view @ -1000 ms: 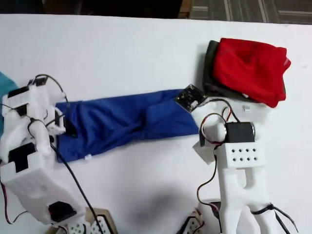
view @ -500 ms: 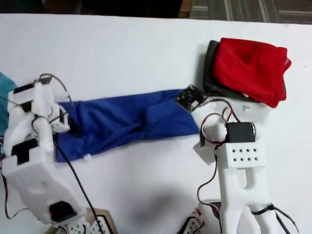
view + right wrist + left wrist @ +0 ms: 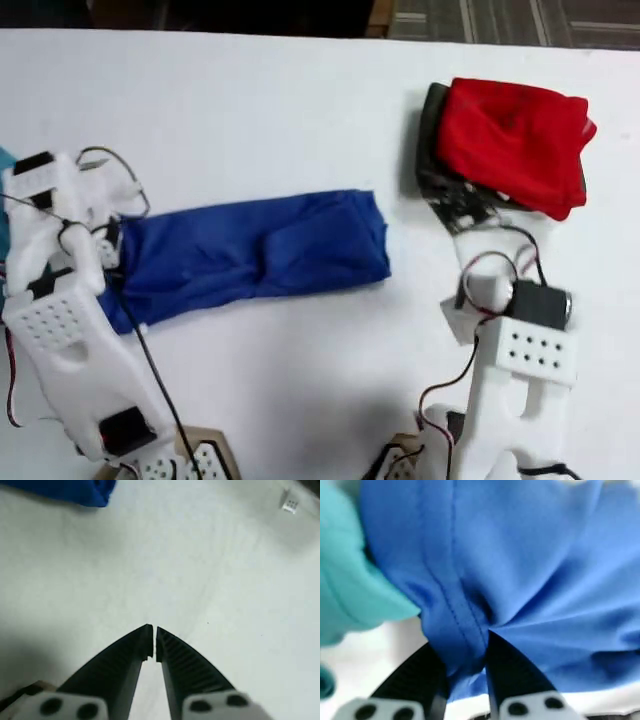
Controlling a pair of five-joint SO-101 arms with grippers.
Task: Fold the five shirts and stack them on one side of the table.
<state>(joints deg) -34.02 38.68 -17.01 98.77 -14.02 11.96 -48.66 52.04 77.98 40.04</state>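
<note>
The left gripper (image 3: 468,652) is pinching the blue shirt (image 3: 530,550). Its two dark fingers (image 3: 507,670) are closed on a bunched seam at one end of the cloth, and creases fan out from the pinch. A teal cloth (image 3: 345,580) lies right against that same end of the shirt. From the high view, the blue shirt (image 3: 250,255) is a long, narrow folded band lying slightly slanted across the middle of the white table (image 3: 250,100). One end is at the left gripper (image 3: 112,250) near the table's left edge, and the other end lies free on the table. The right gripper (image 3: 152,641) has its fingers pressed together with nothing between them. It hangs over bare table (image 3: 225,580), with a corner of the blue shirt (image 3: 75,490) farther off in its own view. In the high view the right arm (image 3: 515,345) stands at the near right of the table, with its wrist end just beside the near edge of a pile. That pile sits toward the far right, well apart from the blue shirt's free end. It is a folded red shirt (image 3: 510,140) resting on a folded dark shirt (image 3: 432,110), whose edge shows along the left side and beneath the red one.
</note>
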